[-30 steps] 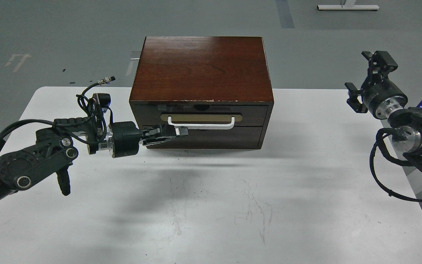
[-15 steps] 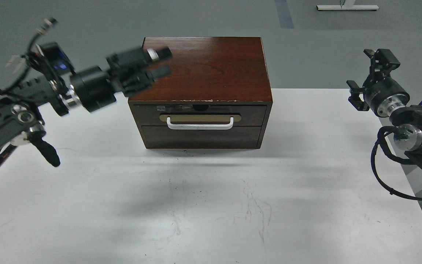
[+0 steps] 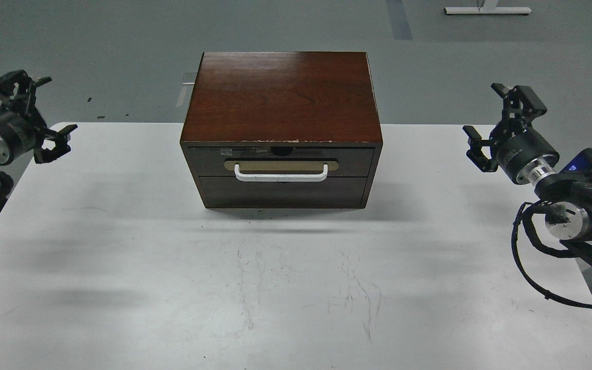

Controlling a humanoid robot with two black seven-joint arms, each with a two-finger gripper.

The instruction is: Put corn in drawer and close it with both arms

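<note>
Dark reddish-brown wooden drawer (image 3: 280, 162) with white bar handle (image 3: 280, 174) and tan oblong plate sits flush in its cabinet (image 3: 281, 92), centred at the far side of the white bench (image 3: 296, 288). Front reads as fully shut. Chipped top edge, a dark notch above the plate.

Bright yellow corn cob: not visible anywhere on the bench; presumably inside the shut drawer, though that cannot be checked from here.

Left black end effector (image 3: 29, 115): raised at the far-left bench corner, well apart from the cabinet, fingers spread, grasping nothing. Right black end effector (image 3: 496, 123): raised near the far-right edge, well apart from the cabinet, fingers spread, nothing held.

Judgement: task looks essentially complete; the step in hand is parking both arms clear. To do it well:
- Hold both end effectors high and outboard, so no cable or finger snags the handle.
- Check the seam around the drawer front; the shadow under the cabinet lip makes it hard to say whether a sliver of gap remains.
- If a gap shows, press with both end effectors evenly either side of the handle, low force, so the light cabinet does not slide back.
</note>
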